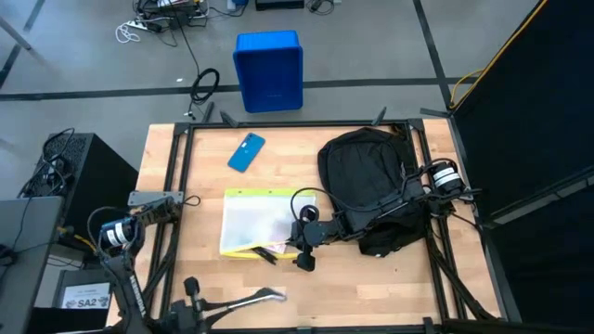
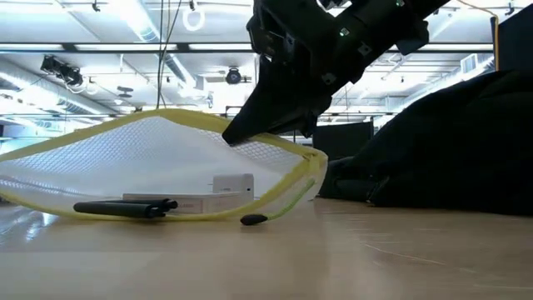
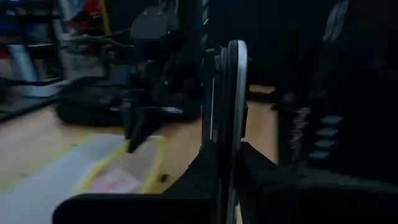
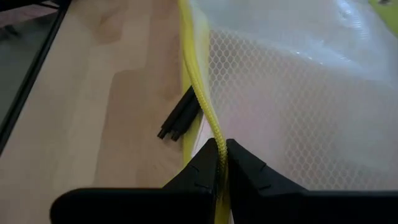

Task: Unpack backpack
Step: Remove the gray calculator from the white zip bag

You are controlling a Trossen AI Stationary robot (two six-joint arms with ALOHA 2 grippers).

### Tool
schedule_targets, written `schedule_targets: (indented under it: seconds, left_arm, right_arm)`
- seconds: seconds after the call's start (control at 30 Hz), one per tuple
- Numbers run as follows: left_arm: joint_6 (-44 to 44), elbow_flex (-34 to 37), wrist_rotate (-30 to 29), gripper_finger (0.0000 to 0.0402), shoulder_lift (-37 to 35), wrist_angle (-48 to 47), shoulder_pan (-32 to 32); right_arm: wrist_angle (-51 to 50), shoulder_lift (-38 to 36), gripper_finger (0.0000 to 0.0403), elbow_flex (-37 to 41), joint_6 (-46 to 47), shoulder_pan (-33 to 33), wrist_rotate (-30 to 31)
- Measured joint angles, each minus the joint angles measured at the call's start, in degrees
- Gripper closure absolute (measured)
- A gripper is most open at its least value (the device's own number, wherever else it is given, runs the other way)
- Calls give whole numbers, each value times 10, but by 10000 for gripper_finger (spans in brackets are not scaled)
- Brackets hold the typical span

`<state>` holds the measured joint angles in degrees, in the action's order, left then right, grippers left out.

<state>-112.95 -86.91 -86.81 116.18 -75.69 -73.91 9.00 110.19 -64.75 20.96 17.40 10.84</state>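
My right gripper (image 4: 219, 149) is pinched tight on the yellow edge of the mesh pouch (image 1: 252, 221), which lies mid-table just beside the backpack (image 1: 367, 176). The backpack slumps on the table's right side under my right arm, soft and floppy, likely to sag and fold rather than lift cleanly; I judge its straps or zipper rim the surest hold. My left gripper (image 3: 227, 124) is moving, clenched on a thin, flat black-and-silver object, at the table's near edge.
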Motion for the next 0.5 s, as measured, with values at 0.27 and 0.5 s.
schedule_targets:
  seconds: [0.27,0.5]
  left_arm:
    - [-1,83,-18,401,-7,98,52]
    - [-3,81,-40,401,-70,-19,150]
  right_arm:
    - [-1,0,403,0,0,4,-1]
    - [-10,1,403,1,-6,9,0]
